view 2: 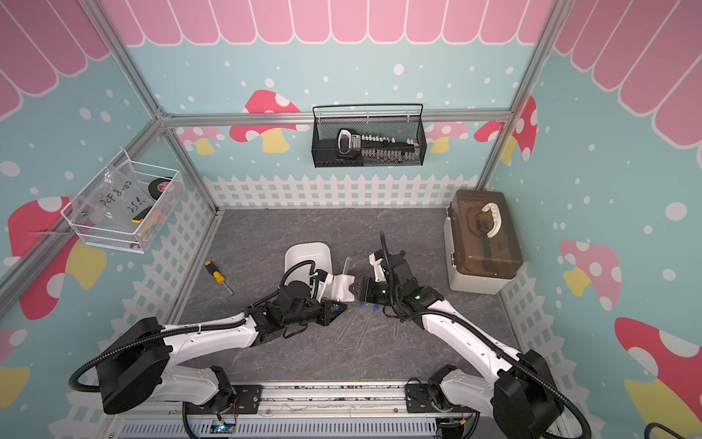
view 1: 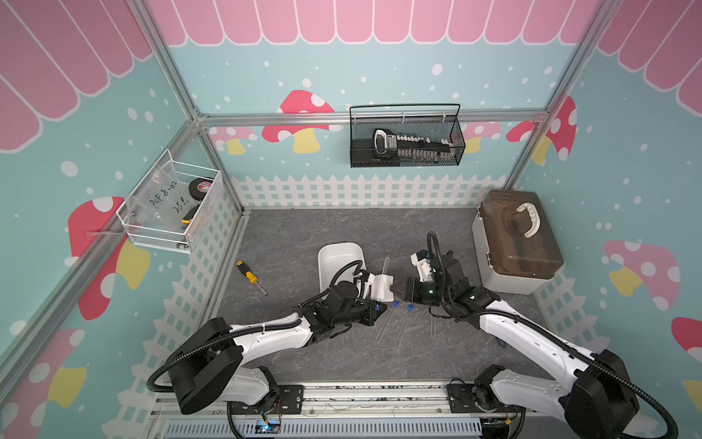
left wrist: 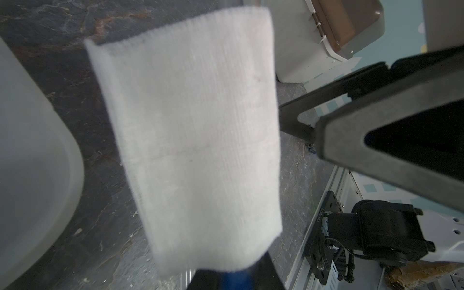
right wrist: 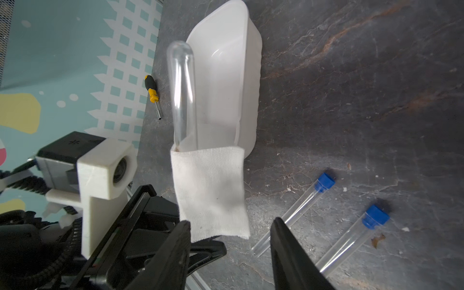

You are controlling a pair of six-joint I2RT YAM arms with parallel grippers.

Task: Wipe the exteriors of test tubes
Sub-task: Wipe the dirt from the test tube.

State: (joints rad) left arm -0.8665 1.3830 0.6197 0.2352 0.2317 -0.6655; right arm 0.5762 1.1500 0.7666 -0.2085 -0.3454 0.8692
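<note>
Cloth (right wrist: pixel 211 190) drapes the tube (right wrist: pixel 182 93) left pincer (left wrist: pixel 236 280) seemingly grips; right pincer (right wrist: pixel 231 222) open near tray (right wrist: pixel 251 100).

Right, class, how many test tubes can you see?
4 test tubes. One, draped in a white cloth, sits in the left gripper; three lie on the table: two side by side, a third partly under the right arm.

**Mostly white, grey and blue**

The test tubes (right wrist: pixel 298 208) on the surface (right wrist: pixel 351 100) are clear with blue caps; the raised test tube (right wrist: pixel 182 93) is clear too. Cloth (right wrist: pixel 211 190) and tray (right wrist: pixel 252 75) are white. The screwdriver (right wrist: pixel 152 94) handle is yellow and black. The surface is dark grey, marbled with rust-brown veins.
</note>
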